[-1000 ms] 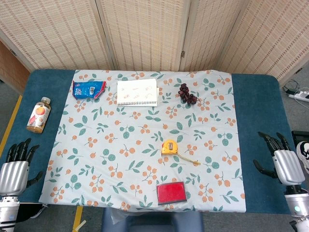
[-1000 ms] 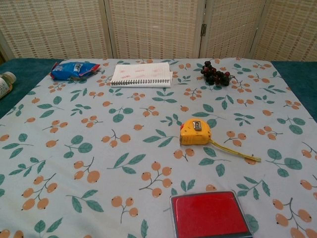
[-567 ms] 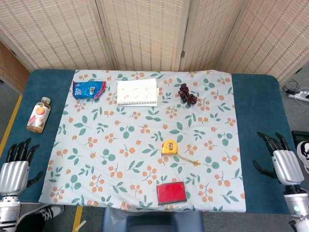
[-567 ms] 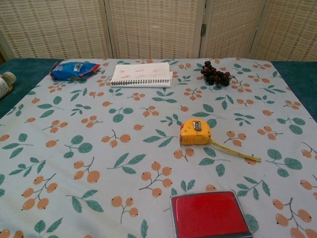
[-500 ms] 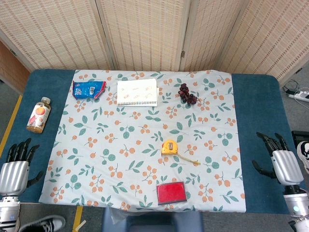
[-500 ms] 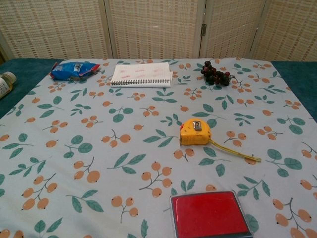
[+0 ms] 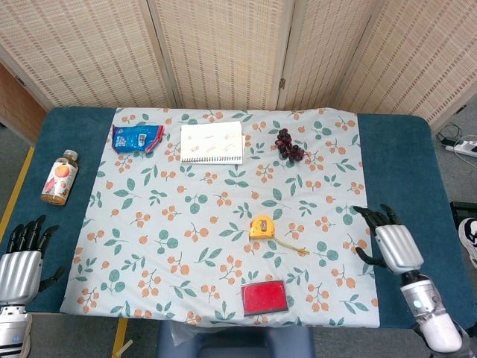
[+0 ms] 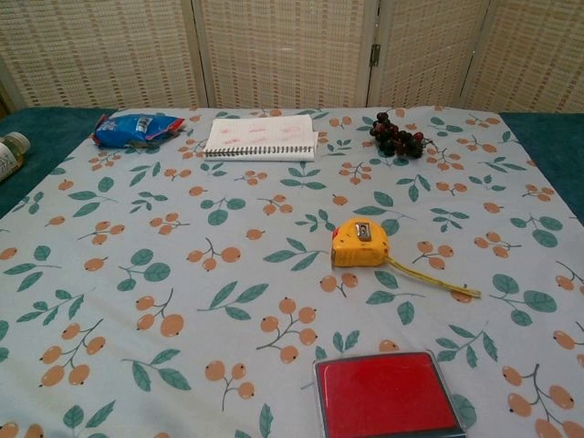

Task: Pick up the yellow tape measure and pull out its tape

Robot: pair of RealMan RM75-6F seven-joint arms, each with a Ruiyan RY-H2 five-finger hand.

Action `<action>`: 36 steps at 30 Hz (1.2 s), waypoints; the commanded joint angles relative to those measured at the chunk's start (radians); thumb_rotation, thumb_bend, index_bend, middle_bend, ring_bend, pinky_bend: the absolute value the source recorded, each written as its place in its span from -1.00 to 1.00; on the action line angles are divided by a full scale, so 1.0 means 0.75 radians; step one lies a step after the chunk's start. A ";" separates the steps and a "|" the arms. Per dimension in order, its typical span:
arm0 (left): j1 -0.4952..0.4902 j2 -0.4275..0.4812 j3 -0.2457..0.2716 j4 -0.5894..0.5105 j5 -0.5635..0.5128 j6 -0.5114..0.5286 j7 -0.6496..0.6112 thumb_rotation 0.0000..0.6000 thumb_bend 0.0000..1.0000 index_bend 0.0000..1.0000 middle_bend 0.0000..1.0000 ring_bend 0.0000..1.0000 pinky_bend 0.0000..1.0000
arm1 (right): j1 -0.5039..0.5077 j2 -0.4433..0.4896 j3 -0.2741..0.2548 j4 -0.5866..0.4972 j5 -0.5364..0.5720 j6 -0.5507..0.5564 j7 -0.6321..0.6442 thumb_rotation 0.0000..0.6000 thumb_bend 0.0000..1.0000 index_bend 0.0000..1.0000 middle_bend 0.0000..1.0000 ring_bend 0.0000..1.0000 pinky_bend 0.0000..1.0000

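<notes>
The yellow tape measure [image 7: 261, 227] [image 8: 359, 243] lies on the flowered cloth near the table's middle, with a short length of tape [image 7: 292, 245] [image 8: 434, 278] trailing out to its right. My right hand [image 7: 393, 244] hovers open over the cloth's right edge, well to the right of the tape measure, holding nothing. My left hand [image 7: 20, 263] stays open at the front left corner, over the blue table edge, far from the tape measure. Neither hand shows in the chest view.
A red flat case [image 7: 264, 297] [image 8: 386, 395] lies just in front of the tape measure. At the back are a spiral notebook [image 7: 212, 142], dark grapes [image 7: 290, 144] and a blue snack packet [image 7: 136, 137]. A juice bottle [image 7: 59, 177] lies at the left.
My right hand has moved left from over the table's blue right side to the edge of the cloth. The left hand and the tape measure have stayed put.
</notes>
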 commanded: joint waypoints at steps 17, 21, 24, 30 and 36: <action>0.014 0.007 0.010 -0.010 0.018 0.011 -0.012 1.00 -0.46 -0.61 -0.88 -0.84 -1.00 | 0.514 -0.423 0.120 0.160 0.527 -0.496 -0.498 1.00 -0.29 -0.93 -0.78 -0.77 -0.90; 0.014 0.005 0.013 -0.005 0.021 0.006 -0.016 1.00 -0.46 -0.61 -0.88 -0.85 -1.00 | 0.583 -0.507 0.118 0.227 0.614 -0.506 -0.571 1.00 -0.29 -0.90 -0.75 -0.76 -0.89; 0.015 0.009 0.011 -0.006 0.017 0.006 -0.016 1.00 -0.46 -0.61 -0.88 -0.84 -1.00 | 0.627 -0.561 0.112 0.273 0.656 -0.500 -0.619 1.00 -0.29 -0.83 -0.72 -0.75 -0.88; 0.018 0.012 0.012 -0.008 0.019 0.011 -0.018 1.00 -0.46 -0.61 -0.88 -0.85 -1.00 | 0.687 -0.624 0.106 0.340 0.727 -0.498 -0.662 1.00 -0.29 -0.76 -0.67 -0.72 -0.87; 0.019 0.011 0.011 -0.009 0.020 0.012 -0.016 1.00 -0.46 -0.61 -0.88 -0.85 -1.00 | 0.728 -0.659 0.102 0.375 0.763 -0.499 -0.669 1.00 -0.29 -0.72 -0.63 -0.69 -0.86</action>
